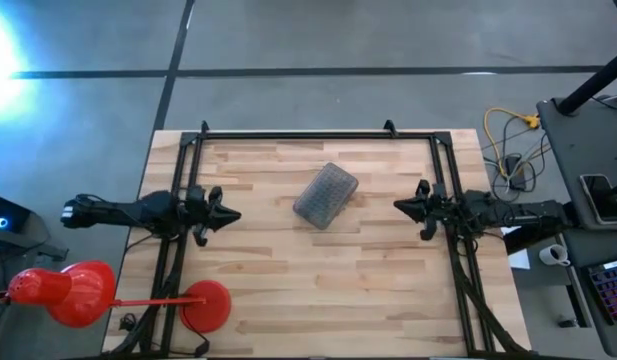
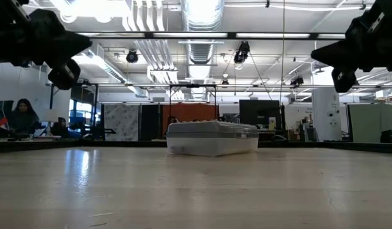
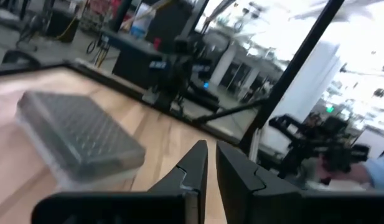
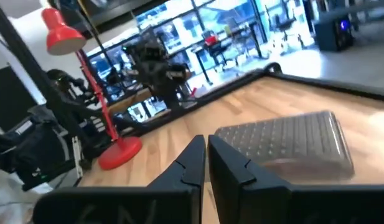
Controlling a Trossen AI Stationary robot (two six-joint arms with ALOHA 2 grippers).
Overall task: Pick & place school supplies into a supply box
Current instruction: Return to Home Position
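The supply box (image 1: 326,194), a clear case with a greyish dimpled lid, lies closed and flat on the table's middle, turned at a slant; it also shows in the low view (image 2: 212,138) and both wrist views (image 3: 79,134) (image 4: 288,142). No pens, pencils or markers show on the table. My left gripper (image 1: 231,213) hovers above the table to the box's left, fingers nearly together (image 3: 211,163). My right gripper (image 1: 398,205) hovers to the box's right, fingers nearly together (image 4: 205,155). Both hang high above the wood in the low view.
A black frame (image 1: 318,133) rims the wooden table's far and side edges. A red desk lamp (image 1: 73,292) stands off the near left corner, its round base (image 1: 205,303) on the table. Bare wood (image 1: 318,290) lies near the box. People sit in the room beyond.
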